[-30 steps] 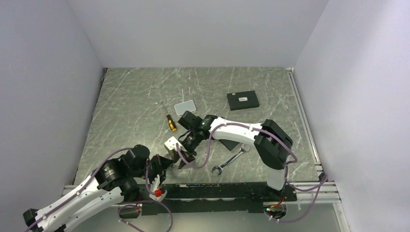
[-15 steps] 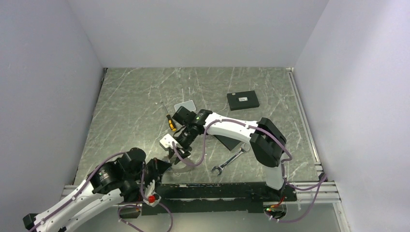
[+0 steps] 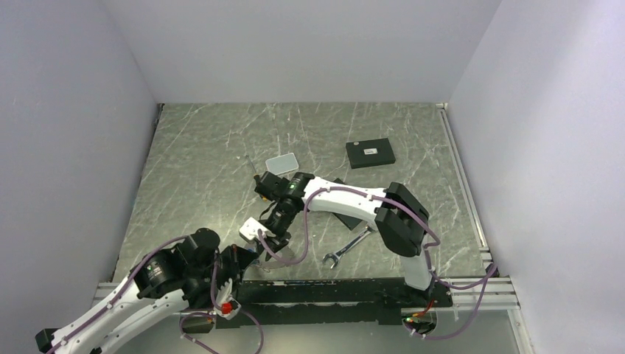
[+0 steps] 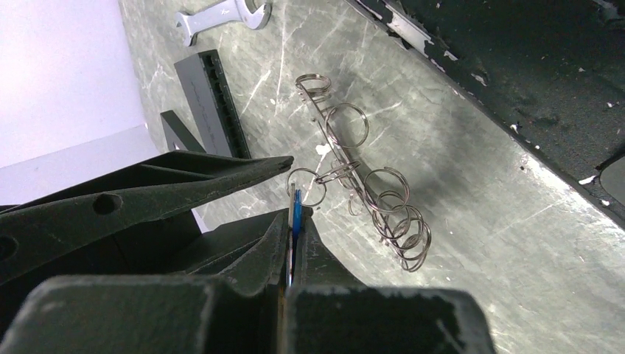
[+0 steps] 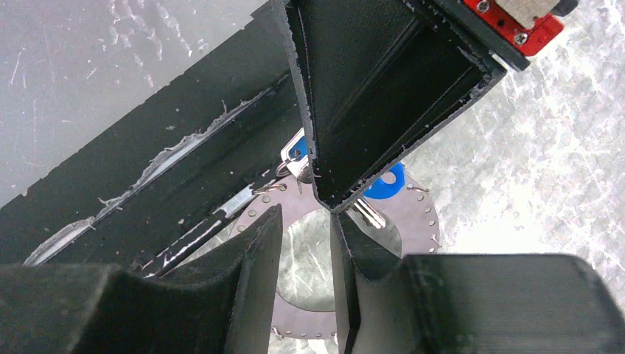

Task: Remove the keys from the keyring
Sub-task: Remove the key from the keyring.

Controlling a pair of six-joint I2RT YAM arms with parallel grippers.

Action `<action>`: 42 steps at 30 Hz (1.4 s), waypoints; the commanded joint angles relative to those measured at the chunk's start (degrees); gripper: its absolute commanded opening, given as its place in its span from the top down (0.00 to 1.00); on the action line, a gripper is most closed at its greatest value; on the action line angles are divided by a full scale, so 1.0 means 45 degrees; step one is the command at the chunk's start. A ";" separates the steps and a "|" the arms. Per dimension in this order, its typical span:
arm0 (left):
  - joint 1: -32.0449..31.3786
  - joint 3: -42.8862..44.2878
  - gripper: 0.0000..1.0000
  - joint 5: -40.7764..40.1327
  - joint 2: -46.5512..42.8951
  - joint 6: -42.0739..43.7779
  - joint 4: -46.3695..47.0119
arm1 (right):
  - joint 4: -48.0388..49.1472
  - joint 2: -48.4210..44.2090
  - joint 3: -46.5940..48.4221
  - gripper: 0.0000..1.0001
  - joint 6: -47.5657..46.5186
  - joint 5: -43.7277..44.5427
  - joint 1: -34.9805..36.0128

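The keyring (image 5: 413, 221) is a flat grey ring with small holes along its rim, held up off the table near its front edge. In the left wrist view the keyring (image 4: 332, 140) shows edge-on, hung with several small wire loops (image 4: 402, 221). My left gripper (image 4: 292, 214) is shut on a blue-tagged key (image 4: 296, 206), and its black finger (image 5: 368, 88) reaches in from above. The blue tag (image 5: 388, 182) and a silver key (image 5: 368, 214) lie at that finger's tip. My right gripper (image 5: 302, 228) stands open over the ring's hole, with only table between its fingers. From above, both grippers (image 3: 258, 247) meet there.
A silver wrench (image 3: 348, 247) lies right of the grippers. A black flat rectangle (image 3: 370, 153) sits at the back right and a pale card (image 3: 281, 161) at mid-table. Another dark slab (image 4: 214, 96) lies beneath the right arm. The black base rail (image 4: 531, 81) runs close in front of the keyring.
The right arm has shifted slightly left and toward the near edge, its gripper still beside the left one. The left arm has shifted slightly left, still shut.
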 commanded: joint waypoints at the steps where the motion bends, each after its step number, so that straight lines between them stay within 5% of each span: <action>1: -0.0047 0.0194 1.00 0.0407 -0.0146 0.0588 -0.0203 | -0.0181 0.0117 0.0691 0.67 0.0073 -0.0218 0.0194; 26: -0.0036 0.0375 1.00 0.0329 -0.0898 0.0744 -0.0827 | 0.1516 -0.0080 -0.0028 0.70 0.1871 -0.1671 -0.0371; 42: -0.0043 0.0482 1.00 0.0182 -0.1061 0.0872 -0.1075 | 0.5093 -0.0614 -0.2056 0.67 0.5018 -0.2901 -0.0820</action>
